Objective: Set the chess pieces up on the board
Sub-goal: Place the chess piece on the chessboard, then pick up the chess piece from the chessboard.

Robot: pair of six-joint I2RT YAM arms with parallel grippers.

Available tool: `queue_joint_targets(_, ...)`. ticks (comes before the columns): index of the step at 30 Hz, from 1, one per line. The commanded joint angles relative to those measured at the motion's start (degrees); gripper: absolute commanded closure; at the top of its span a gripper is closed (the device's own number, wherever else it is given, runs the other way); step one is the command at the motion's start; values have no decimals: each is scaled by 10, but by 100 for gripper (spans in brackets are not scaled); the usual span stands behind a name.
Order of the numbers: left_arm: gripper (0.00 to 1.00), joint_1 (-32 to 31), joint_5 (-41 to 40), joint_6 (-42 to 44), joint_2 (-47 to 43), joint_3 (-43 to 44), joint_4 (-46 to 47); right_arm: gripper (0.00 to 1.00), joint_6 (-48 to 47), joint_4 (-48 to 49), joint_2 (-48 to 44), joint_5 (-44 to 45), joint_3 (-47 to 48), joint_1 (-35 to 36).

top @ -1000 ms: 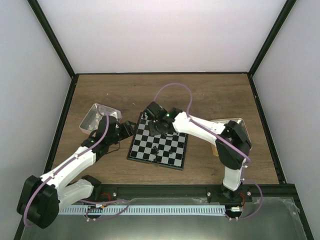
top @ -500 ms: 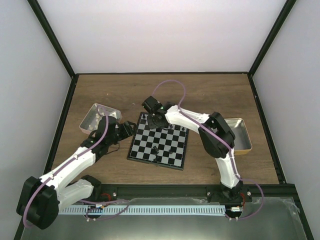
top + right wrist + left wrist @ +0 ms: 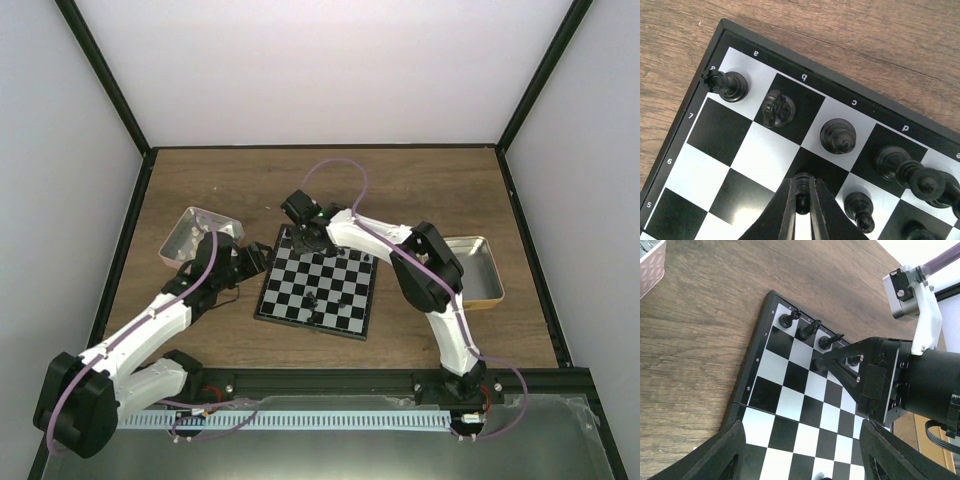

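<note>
The counter (image 3: 420,190) is brown wood-grain laminate, streaked along its length, inside a thin black frame. Far left on it lies a pinkish tin (image 3: 190,232), a shallow rectangle with rounded corners. Its wall is diamond-embossed where the left wrist view catches a corner.

Just right of the tin, the left fingers (image 3: 248,262) hang beside the board's left edge. They are released: in their own camera the two matt black prongs stand wide apart with nothing between them.

The board (image 3: 300,300) is a small flat square lying slightly skewed at mid-counter. It has glossy black and pale silvery squares inside a thin dark rim printed with tiny white letters and numbers.

The chess pieces (image 3: 892,160) are tiny, glossy black mouldings, each narrower than its square. They sit mostly along the board's far rank. From the corner stand a notched rook (image 3: 727,85), a knight (image 3: 777,107) and a round-headed bishop (image 3: 838,135), then taller pieces crowded together. A loose pawn (image 3: 860,209) stands on the second rank, and a few pieces are loose on the board's nearer half.

The right fingers (image 3: 801,200) are slim black wedges tapering to a point. They are clenched on a held pawn (image 3: 801,186) over the second rank, just in front of the knight and bishop.

Far right lies a tan-rimmed tin (image 3: 480,275), a rounded rectangle with a silvery inside, partly hidden behind the right arm.
</note>
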Motion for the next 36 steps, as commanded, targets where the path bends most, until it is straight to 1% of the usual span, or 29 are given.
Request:
queue_joint_targets(1,35,2,2,6,4,3,6,92,-10,-1,16,9,24,-4)
queue_joint_targets(4,35,3,3,7,4,4,5,86,-9,-5,9,8,26,-4)
queue_joint_targets(9,35,3,5,7,4,4,6,75,-10,-6,-24,1,32,-4)
queue_joint_targets(13,35,3,6,7,6,6,8,70,-8,-10,-65,-6,32,-4)
queue_joint_targets(15,35,2,8,8,7,6,9,67,-1,-11,-94,-11,20,-4)
queue_joint_targets(17,35,3,10,9,6,6,9,63,6,-2,-133,-14,-16,-4)
queue_joint_targets(19,35,2,13,11,7,6,9,61,17,5,-177,-14,-69,-4)
queue_joint_targets(22,35,2,20,17,10,6,15,58,43,0,-244,-16,-166,-4)
queue_joint_targets(26,35,2,30,17,22,7,24,56,74,-13,-320,-47,-285,-2)
queue_joint_targets(29,35,2,40,12,30,7,37,53,84,-17,-363,-70,-355,11)
queue_joint_targets(32,35,2,46,7,38,7,48,51,77,-10,-379,-86,-390,31)
queue_joint_targets(36,36,2,52,2,45,8,55,51,60,-7,-353,-87,-388,58)
